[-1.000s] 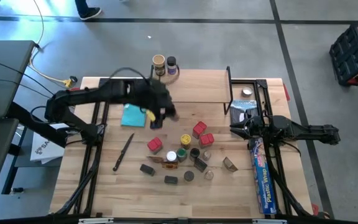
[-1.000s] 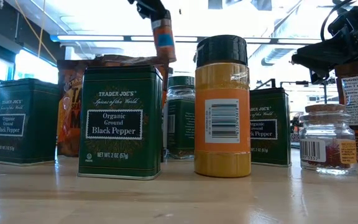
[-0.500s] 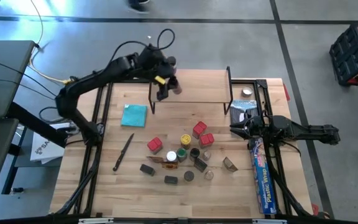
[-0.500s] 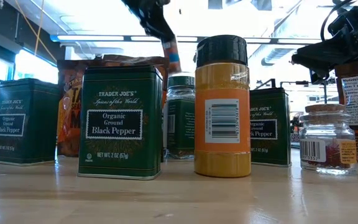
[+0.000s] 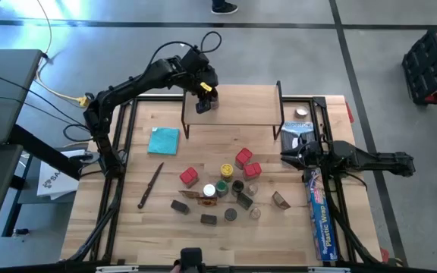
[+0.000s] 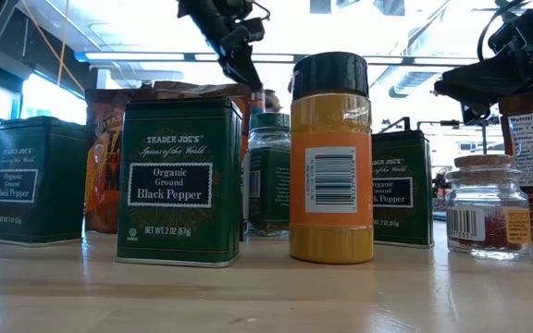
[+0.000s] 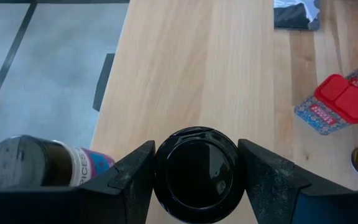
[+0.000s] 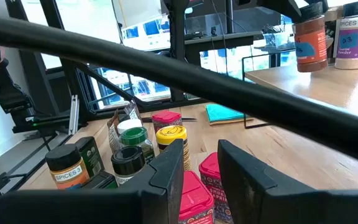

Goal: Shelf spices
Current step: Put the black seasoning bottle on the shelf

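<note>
A brown spice jar (image 8: 310, 38) with a black lid and blue label was held clamped by the left end effector (image 5: 203, 97) over the shelf (image 5: 241, 106); the right end effector (image 5: 287, 157) was seen slightly parted.

Left wrist view: black-lidded jar (image 7: 196, 173) body hidden under lid; neighbouring jar (image 7: 39, 163) cut off at 7 o'clock edge, label partly readable.
</note>
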`<action>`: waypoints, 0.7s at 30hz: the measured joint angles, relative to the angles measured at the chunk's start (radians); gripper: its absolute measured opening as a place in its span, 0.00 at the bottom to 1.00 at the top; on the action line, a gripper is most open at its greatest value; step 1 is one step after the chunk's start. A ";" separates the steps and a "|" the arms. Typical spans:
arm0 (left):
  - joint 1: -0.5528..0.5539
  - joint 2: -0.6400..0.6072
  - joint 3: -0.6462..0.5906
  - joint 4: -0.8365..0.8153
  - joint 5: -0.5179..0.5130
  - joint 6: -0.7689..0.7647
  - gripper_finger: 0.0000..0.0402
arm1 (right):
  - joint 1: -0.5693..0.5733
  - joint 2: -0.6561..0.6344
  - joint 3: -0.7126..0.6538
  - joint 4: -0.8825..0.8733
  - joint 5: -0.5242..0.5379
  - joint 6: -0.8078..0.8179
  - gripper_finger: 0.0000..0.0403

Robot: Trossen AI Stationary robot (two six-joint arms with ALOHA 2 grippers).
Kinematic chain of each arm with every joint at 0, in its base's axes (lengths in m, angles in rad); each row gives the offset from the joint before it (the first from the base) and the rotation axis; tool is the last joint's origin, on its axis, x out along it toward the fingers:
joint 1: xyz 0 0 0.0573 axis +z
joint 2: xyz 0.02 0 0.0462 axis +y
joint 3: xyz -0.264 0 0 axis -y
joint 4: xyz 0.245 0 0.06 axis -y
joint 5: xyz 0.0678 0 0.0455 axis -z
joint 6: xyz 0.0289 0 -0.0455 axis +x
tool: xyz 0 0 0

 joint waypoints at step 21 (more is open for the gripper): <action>0.002 -0.001 0.000 0.006 0.072 -0.027 0.59 | 0.000 0.000 0.000 0.000 0.000 0.000 0.23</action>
